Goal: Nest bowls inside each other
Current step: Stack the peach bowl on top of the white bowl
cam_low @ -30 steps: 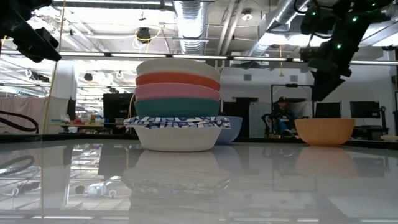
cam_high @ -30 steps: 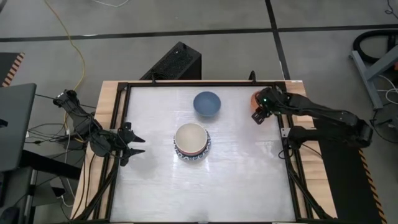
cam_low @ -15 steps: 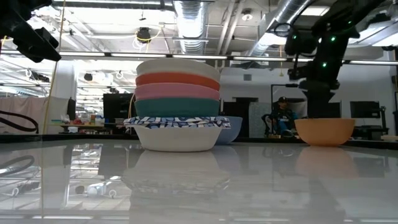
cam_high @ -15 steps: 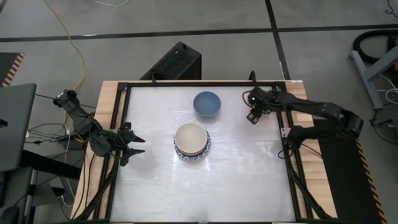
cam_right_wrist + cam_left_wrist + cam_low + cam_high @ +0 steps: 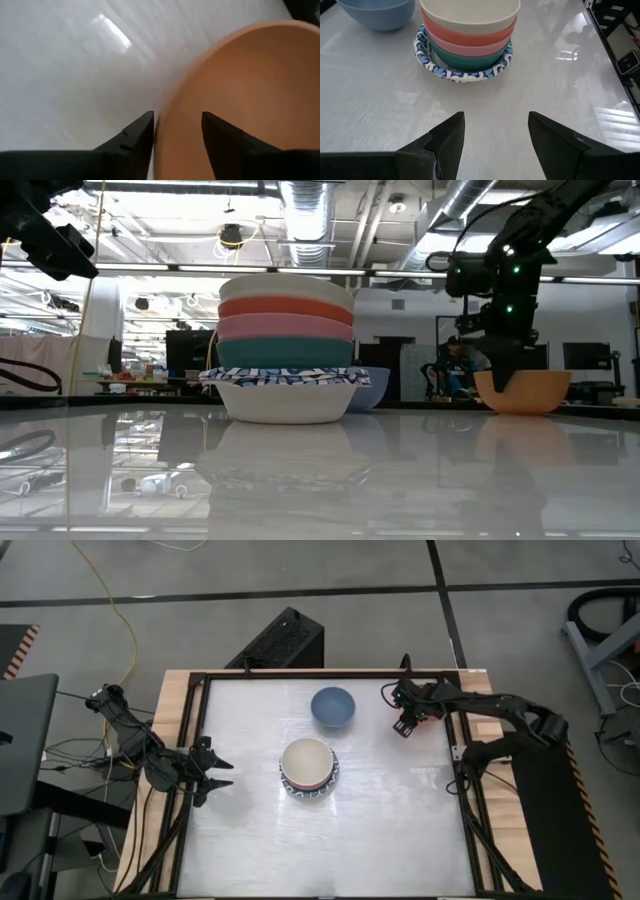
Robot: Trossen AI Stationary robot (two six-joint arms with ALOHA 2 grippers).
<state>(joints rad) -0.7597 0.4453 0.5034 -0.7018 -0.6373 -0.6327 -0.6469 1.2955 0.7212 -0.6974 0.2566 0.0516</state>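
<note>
Right end effector now lower, glossy dark fingers apart astride smooth round orange bowl rim.

Stacked bowls: five were nested, namely cream, red, pink, green and one blue-patterned white.
Blue bowl: one stood alone.
Orange bowl: one.
Pincers: two, left and right.
</note>
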